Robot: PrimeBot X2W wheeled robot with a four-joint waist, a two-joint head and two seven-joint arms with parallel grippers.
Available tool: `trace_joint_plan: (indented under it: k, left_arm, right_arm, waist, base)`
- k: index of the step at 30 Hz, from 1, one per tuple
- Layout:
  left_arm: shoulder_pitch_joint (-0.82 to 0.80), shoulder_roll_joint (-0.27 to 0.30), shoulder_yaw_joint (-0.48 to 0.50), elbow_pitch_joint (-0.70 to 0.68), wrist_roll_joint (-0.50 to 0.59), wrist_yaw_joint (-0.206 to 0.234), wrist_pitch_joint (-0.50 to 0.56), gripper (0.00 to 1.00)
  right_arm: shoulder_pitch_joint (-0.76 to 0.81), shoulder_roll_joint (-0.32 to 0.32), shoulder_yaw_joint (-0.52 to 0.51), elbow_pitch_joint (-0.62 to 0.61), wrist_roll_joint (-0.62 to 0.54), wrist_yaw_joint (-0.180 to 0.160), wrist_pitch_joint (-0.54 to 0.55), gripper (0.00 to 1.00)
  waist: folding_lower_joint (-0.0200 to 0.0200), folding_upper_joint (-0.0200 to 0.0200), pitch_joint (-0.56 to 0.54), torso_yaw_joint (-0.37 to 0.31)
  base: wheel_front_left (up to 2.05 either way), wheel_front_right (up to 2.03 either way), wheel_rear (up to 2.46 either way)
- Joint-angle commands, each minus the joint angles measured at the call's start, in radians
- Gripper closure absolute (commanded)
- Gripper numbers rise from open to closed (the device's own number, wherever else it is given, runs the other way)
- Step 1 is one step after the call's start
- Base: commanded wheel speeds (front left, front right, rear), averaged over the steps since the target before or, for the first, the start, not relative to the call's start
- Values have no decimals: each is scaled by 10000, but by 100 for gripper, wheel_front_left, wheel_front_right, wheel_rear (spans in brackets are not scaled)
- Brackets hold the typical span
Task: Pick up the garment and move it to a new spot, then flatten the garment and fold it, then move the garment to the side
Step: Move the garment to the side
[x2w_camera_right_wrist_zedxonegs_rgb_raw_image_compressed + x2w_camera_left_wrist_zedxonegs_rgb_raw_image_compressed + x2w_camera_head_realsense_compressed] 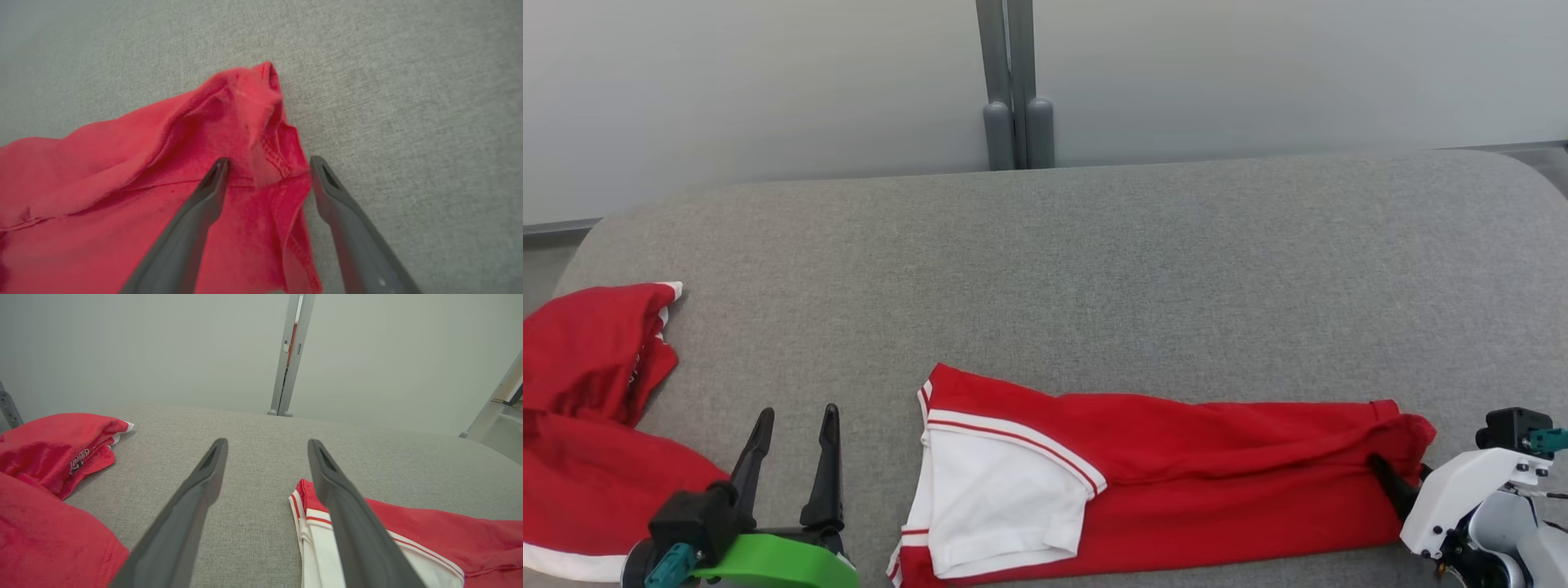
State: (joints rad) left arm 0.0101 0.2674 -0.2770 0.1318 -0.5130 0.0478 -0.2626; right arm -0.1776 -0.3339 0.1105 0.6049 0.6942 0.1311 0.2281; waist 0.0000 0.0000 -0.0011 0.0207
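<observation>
The garment [1176, 457] is red with a white, red-striped sleeve. It lies in a long folded strip along the front of the grey padded surface [1094, 261]. My right gripper [1380, 467] is at its right end. In the right wrist view this gripper [269, 161] is open, and its fingers stand on either side of the bunched red hem [265, 134] without closing on it. My left gripper [797, 412] is open over bare padding, left of the sleeve end. The left wrist view shows my left gripper [267, 443] empty, with the garment [449, 535] beside its right finger.
Another heap of red clothing [596, 408] lies at the left edge, also visible as red clothing [53, 449] in the left wrist view. A pale wall with a grey post [1017, 122] stands behind the surface. The back and middle of the padding are bare.
</observation>
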Motion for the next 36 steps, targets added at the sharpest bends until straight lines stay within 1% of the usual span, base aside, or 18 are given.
trace_joint_plan:
  k: [1,3,8,12,13,14,15,16,19,21,23,26,28,32,36]
  left_arm:
    - [-149,-6,4,31,24,-46,-28,0]
    - [-166,-7,-13,92,34,-58,-28,0]
    - [-248,59,-77,173,85,-101,6,0]
    - [-304,103,-140,210,112,-107,17,0]
    - [-304,117,-147,224,112,-107,24,0]
    - [-313,129,-157,246,106,-105,25,0]
    - [-323,132,-166,257,102,-104,34,0]
    - [-334,135,-179,278,94,-101,42,0]
    - [-326,146,-189,329,66,-68,66,0]
    - [-299,150,-189,352,32,-46,66,0]
    - [-240,154,-199,367,8,-35,68,0]
    - [-161,125,-217,369,-25,-7,63,0]
    - [-135,102,-228,357,-42,18,58,0]
    - [-95,105,-224,327,-56,52,48,0]
    - [1,20,-233,363,-60,89,26,0]
  right_arm:
    - [-204,-5,-55,186,193,-7,58,0]
    - [-210,14,-77,513,296,-7,163,0]
    - [-524,66,-253,1158,683,-10,15,0]
    - [-640,210,36,1498,1153,-9,516,0]
    - [-642,251,100,1490,1308,-6,596,10]
    - [-664,285,178,1463,1474,-4,651,62]
    - [-678,283,231,1440,1578,-3,684,85]
    - [-687,258,274,1433,1733,-4,703,100]
    - [-828,108,415,1379,1986,-4,690,100]
    - [-980,-100,591,1198,1965,-4,551,100]
    - [-1130,-229,599,982,2186,-4,399,100]
    - [-1256,-756,580,735,2313,-10,215,100]
    - [-1336,-1276,602,732,2032,-12,142,100]
    - [-1600,-2105,518,660,1630,-10,39,100]
    - [-1608,-2260,423,-279,1650,-6,11,100]
  waist:
    - [0,0,34,89]
    - [0,0,56,137]
    - [0,0,155,233]
    - [0,0,205,295]
    - [0,0,210,306]
    - [0,0,207,316]
    - [0,0,200,323]
    - [0,0,187,331]
    - [0,0,133,334]
    - [0,0,97,323]
    - [0,0,52,292]
    - [0,0,4,225]
    - [0,0,-15,171]
    - [0,0,-50,80]
    - [0,0,-156,-10]
  base:
    - [0,0,0]
    - [0,0,0]
    - [0,0,0]
    - [0,0,0]
    - [0,0,0]
    - [0,0,0]
    - [0,0,0]
    - [0,0,0]
    - [0,0,0]
    - [0,0,0]
    - [0,0,0]
    - [0,0,0]
    - [0,0,0]
    - [0,0,0]
    - [0,0,0]
